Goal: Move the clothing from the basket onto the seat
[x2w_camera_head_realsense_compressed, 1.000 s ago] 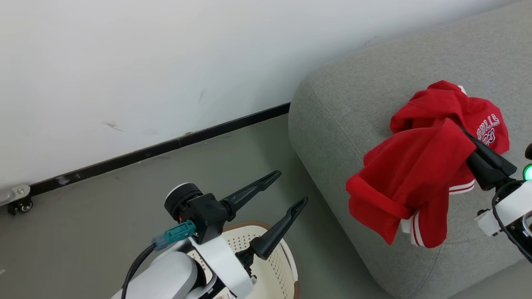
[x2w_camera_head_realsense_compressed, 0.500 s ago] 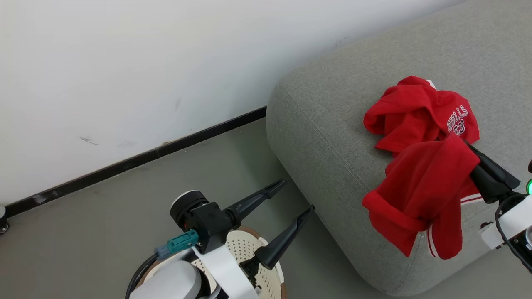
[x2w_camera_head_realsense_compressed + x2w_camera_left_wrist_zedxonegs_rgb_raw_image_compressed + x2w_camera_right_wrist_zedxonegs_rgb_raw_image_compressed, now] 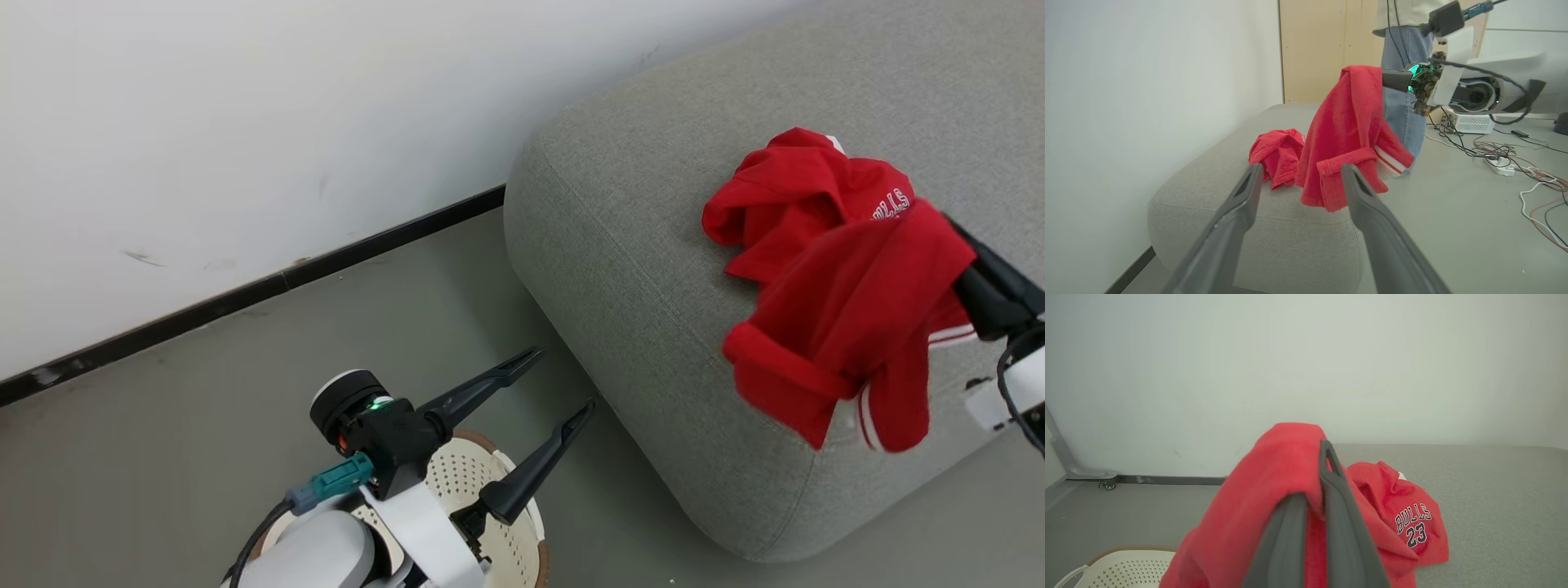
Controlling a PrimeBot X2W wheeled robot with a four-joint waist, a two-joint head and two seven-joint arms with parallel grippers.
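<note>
Two claws: right claw (image 3: 1325,457) pinches a hanging red garment (image 3: 841,318), left claw (image 3: 564,378) spread; the jersey (image 3: 1404,498) on the seat (image 3: 1498,498) reads "BULLS 23".

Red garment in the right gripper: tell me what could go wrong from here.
1. The right gripper is shut on the red garment, which hangs over the sofa's near edge; released here, it may slide to the floor.
2. It hangs close to the Bulls jersey lying on the sofa; moving on could drag that along.
3. A person stands beyond the sofa, behind the gripper; a wide swing might come near them.
</note>
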